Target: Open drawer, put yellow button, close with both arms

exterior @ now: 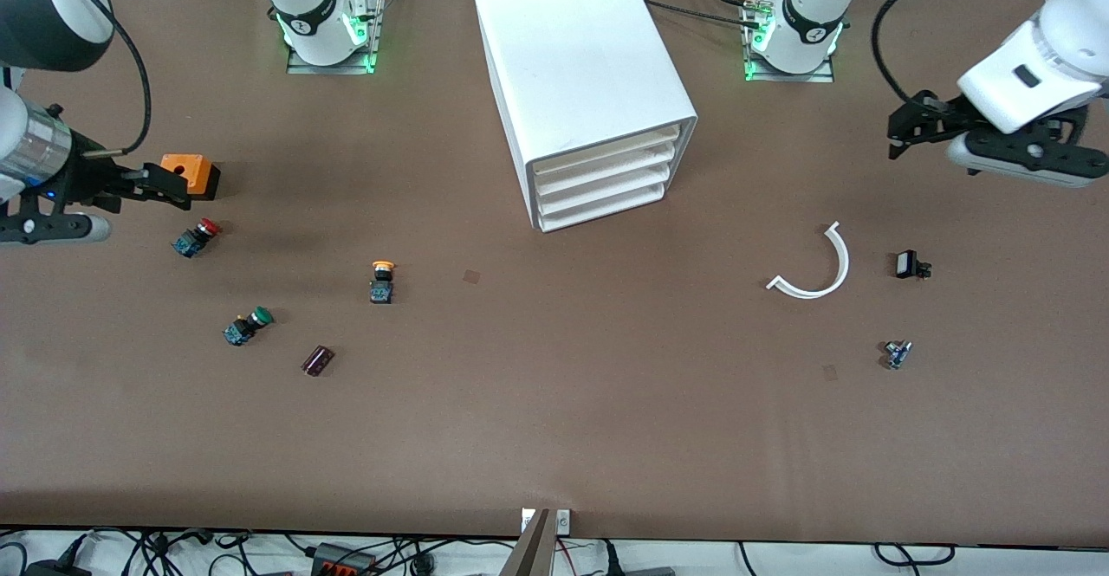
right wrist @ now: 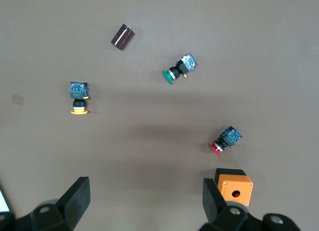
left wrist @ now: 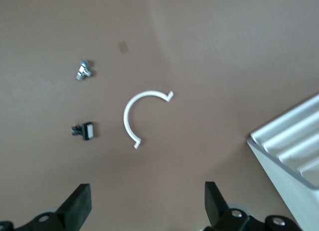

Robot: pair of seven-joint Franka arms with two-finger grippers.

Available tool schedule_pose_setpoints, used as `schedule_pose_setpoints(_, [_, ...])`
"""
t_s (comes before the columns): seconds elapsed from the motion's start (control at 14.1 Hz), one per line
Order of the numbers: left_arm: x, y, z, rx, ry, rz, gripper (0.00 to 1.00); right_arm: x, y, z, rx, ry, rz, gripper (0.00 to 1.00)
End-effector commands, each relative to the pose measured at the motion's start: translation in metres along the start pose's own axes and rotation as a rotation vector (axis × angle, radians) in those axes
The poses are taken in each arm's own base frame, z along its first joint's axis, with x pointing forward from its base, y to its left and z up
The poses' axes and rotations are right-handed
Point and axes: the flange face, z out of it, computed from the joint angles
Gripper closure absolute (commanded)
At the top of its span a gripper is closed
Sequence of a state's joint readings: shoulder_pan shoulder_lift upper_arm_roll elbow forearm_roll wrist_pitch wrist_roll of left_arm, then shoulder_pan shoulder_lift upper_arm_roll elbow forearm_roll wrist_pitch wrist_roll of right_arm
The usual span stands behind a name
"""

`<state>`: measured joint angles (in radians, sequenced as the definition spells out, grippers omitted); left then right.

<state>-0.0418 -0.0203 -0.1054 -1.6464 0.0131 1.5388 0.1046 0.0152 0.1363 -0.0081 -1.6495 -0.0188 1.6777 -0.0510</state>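
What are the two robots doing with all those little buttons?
Nothing is being held yet. Both arms are moving with open pincers: the left pincer hangs over the left arm's end of the table, the right pincer over the right arm's end near an orange box. The yellow button lies on the table, and the cabinet's drawers are all shut.
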Motion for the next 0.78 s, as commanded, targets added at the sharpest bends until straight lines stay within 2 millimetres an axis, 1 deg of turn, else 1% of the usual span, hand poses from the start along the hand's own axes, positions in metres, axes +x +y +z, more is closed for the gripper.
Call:
schedule_pose_setpoints(0.0, [0.017, 0.027, 0.022, -0.03, -0.076, 0.066, 0.0, 0.015, -0.002, 0.029, -0.01, -0.026, -0.015, 0.0])
schedule_pose_setpoints(0.07, [0.019, 0.041, 0.029, -0.034, -0.105, 0.09, 0.0, 0.018, -0.003, 0.036, -0.008, -0.036, -0.017, 0.0])
schedule_pose_setpoints(0.14, [0.02, 0.063, 0.037, -0.048, -0.135, 0.131, 0.0, 0.023, -0.011, 0.046, -0.011, -0.045, -0.031, 0.0])
schedule_pose_setpoints(0.21, [0.027, 0.085, 0.057, -0.073, -0.182, 0.168, 0.0, 0.029, -0.017, 0.057, -0.015, -0.053, -0.041, 0.0])
schedule_pose_setpoints(0.28, [0.036, 0.11, 0.082, -0.116, -0.23, 0.204, 0.0, 0.034, -0.02, 0.068, -0.016, -0.063, -0.042, 0.0])
schedule_pose_setpoints(0.36, [0.039, 0.13, 0.093, -0.195, -0.25, 0.228, 0.0, 0.039, -0.031, 0.082, -0.018, -0.078, -0.059, 0.0])
schedule_pose_setpoints(0.43, [0.043, 0.144, 0.097, -0.31, -0.248, 0.227, 0.0, 0.044, -0.047, 0.093, -0.021, -0.086, -0.081, 0.0])
schedule_pose_setpoints(0.5, [0.05, 0.15, 0.107, -0.448, -0.251, 0.201, 0.0, 0.049, -0.058, 0.104, -0.024, -0.087, -0.095, 0.0])
schedule_pose_setpoints(0.57, [0.057, 0.155, 0.127, -0.587, -0.262, 0.16, 0.0, 0.054, -0.068, 0.116, -0.026, -0.09, -0.11, 0.0])
schedule_pose_setpoints(0.64, [0.06, 0.157, 0.14, -0.649, -0.233, 0.151, 0.0, 0.059, -0.074, 0.13, -0.031, -0.103, -0.12, 0.0])
schedule_pose_setpoints(0.71, [0.06, 0.155, 0.157, -0.679, -0.212, 0.192, 0.0, 0.064, -0.089, 0.148, -0.033, -0.112, -0.143, 0.0])
